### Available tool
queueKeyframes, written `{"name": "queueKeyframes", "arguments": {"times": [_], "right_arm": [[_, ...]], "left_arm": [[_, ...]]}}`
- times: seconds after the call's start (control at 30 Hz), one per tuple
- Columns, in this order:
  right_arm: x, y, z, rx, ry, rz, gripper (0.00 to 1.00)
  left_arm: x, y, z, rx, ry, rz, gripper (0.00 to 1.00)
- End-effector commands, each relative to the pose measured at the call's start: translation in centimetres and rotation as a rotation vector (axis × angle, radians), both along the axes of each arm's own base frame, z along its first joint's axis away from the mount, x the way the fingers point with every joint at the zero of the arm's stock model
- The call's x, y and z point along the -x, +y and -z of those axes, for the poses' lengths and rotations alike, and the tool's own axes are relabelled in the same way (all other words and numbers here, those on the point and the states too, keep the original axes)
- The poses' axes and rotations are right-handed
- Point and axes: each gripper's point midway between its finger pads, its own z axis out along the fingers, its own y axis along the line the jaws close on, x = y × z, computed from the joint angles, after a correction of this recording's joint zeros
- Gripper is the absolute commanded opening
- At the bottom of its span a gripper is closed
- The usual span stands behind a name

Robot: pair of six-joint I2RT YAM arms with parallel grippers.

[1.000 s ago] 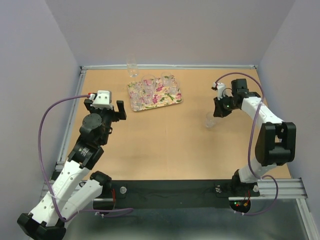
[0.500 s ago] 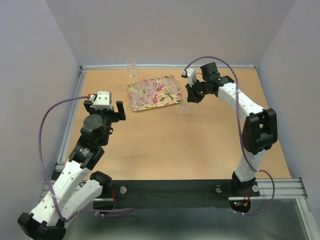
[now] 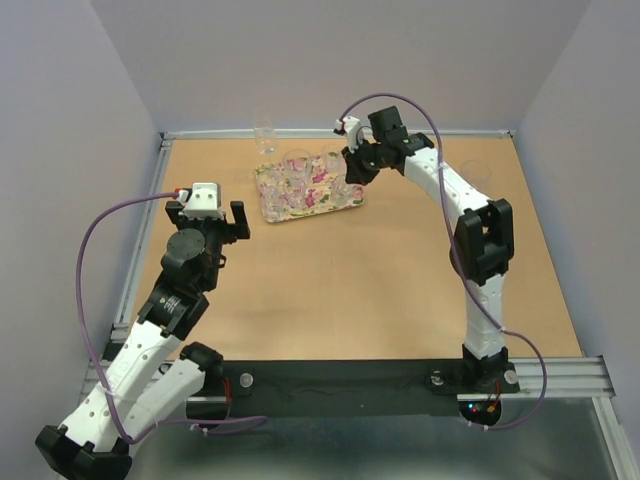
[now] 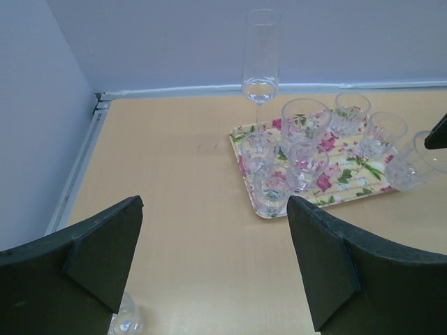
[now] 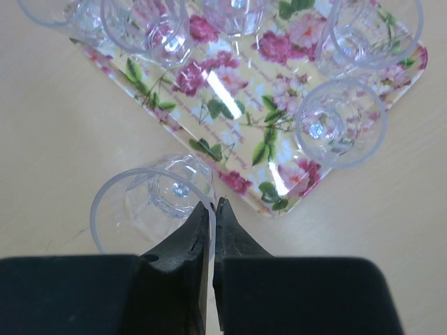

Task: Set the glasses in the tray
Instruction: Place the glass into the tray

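Glasses (image 4: 305, 125) — several stand in floral tray (image 5: 237, 105) | step: right gripper (image 5: 211, 209) pinches one tumbler (image 5: 150, 199) by its rim at tray's edge, apparently just outside | next: shift over bare tray, lower, release | left gripper (image 4: 216, 265) spread wide, empty, well apart.

No readable txt, labels, brands, nos. or signs in any view.

Bright, even overhead light; shadows on the worktop (image 3: 330, 280) faint, soft-edged. White glare streaks on the tray (image 5: 237, 105) in the right wrist view. Focus sharp throughout.
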Motion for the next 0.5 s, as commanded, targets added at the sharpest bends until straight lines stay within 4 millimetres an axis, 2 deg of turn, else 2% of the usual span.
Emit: {"name": "queueKeyframes", "arguments": {"times": [0.0, 0.33, 0.47], "right_arm": [[-1.9, 2.0, -2.3, -0.051, -0.054, 0.026, 0.01], [-5.4, 4.4, -2.7, -0.094, -0.092, 0.127, 0.0], [-6.2, 5.6, -2.2, -0.107, -0.102, 0.156, 0.0]], "left_arm": [[-0.1, 0.6, -1.1, 0.015, -0.053, -0.031, 0.96], [-0.3, 0.7, -1.0, 0.01, -0.05, -0.037, 0.96], [-0.3, 0.8, -1.0, 0.009, -0.05, -0.041, 0.96]]}}
